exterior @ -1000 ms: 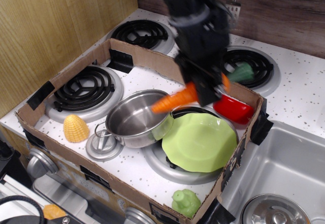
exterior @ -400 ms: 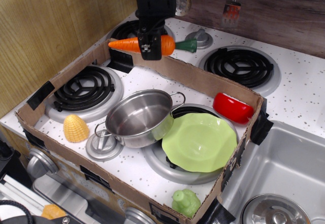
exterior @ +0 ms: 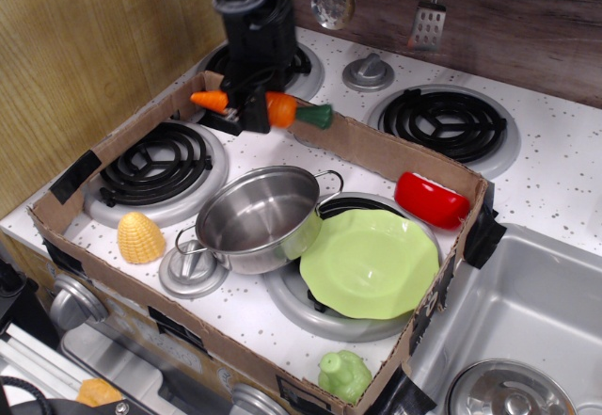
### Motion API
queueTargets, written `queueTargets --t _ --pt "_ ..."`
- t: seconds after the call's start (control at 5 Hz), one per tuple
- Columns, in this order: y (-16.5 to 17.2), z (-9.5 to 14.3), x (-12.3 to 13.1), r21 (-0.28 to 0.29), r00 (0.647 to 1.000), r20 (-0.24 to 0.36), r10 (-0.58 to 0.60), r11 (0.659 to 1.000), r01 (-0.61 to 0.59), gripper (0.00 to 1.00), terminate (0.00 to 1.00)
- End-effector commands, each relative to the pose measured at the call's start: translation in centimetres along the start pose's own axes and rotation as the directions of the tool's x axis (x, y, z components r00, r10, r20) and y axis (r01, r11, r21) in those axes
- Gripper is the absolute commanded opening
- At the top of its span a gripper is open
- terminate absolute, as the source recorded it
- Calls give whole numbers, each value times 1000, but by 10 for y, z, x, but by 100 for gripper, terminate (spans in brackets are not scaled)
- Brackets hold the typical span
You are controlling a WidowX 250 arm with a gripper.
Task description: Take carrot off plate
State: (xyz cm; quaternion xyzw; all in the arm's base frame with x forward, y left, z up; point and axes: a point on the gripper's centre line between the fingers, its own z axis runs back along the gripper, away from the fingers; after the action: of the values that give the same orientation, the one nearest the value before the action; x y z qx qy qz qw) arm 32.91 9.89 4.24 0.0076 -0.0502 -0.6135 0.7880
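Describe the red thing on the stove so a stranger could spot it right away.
Look inside the cardboard tray on the stovetop, at its right end. The red toy lies just behind the lime-green plate; it is the only glossy red, rounded piece there.

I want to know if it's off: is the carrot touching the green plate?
Apart. The observation.image view shows the carrot held in the gripper over the back, far from the plate.

text: none legible | labels/brands: none seen | numbers/signs: none | checked: cardboard tray [exterior: 113,142], stove knob [exterior: 71,304] at lower left of frame, hanging utensils [exterior: 428,24] at top, all bore no readable marks
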Motion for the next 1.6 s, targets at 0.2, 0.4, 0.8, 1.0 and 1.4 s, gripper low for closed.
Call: queueTargets --t 0.2,0.4,0.8,1.0,1.4 --pt "29 -9 31 80 994 37 -107 991 104 0 0" --pt "26 -6 38 117 994 22 -107 988 104 100 0" --pt "15 12 45 126 995 25 -94 988 90 100 0" --pt "15 24 50 183 986 2 -165 970 162 100 0" --pt "5 45 58 192 988 -38 -152 969 157 100 0"
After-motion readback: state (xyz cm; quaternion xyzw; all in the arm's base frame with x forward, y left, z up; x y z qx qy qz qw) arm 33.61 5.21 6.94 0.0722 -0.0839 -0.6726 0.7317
